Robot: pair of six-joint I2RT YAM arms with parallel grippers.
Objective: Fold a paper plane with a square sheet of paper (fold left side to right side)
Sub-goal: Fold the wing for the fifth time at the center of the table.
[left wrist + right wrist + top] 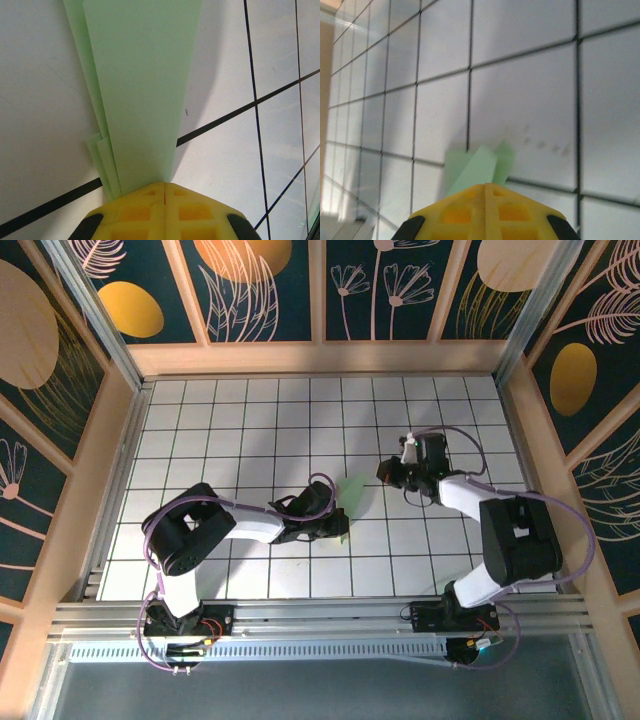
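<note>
The paper plane (352, 496), a slim folded dart of thin pale green paper, is sitting near the middle of the white grid-tiled tabletop (250, 420), between the two arms. In the left wrist view it (142, 90) is stretching away from the yellow fingertips as a long layered strip, casting a shadow on the tiles. The left gripper (340, 528) (165, 187) is pinching one end of it, jaws pressed together on the paper. The right gripper (384, 472) (485, 187) is hovering just beside the plane's other end (477, 167), jaws together; whether it is gripping the paper cannot be told. Dark blue wall panels with painted plants (260, 290) are enclosing the table.
</note>
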